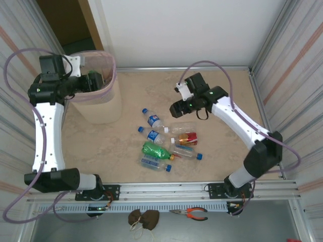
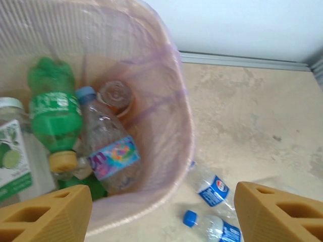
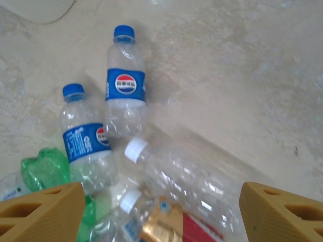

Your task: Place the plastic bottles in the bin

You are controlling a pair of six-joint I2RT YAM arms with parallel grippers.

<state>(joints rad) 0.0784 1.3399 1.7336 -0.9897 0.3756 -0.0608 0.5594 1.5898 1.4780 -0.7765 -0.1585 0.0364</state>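
the left jaws are hanging released and empty over the pink bin (image 1: 103, 108), which is standing at the far left of the bench (image 1: 151, 85) and holding a green bottle (image 2: 53, 108) and a clear bottle (image 2: 108, 146) among others. the right jaws are hovering spread wide and empty above the bottles (image 1: 157, 137) lying clustered mid-bench, with a white-capped bottle (image 3: 192, 186) just below them.

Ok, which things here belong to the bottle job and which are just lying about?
Job:
- pink bin
- bottles already in it, clear and green
- loose bottles outside it, clear and green

Lying about:
- orange-handled pliers
- brown lump next to them, too unclear to name
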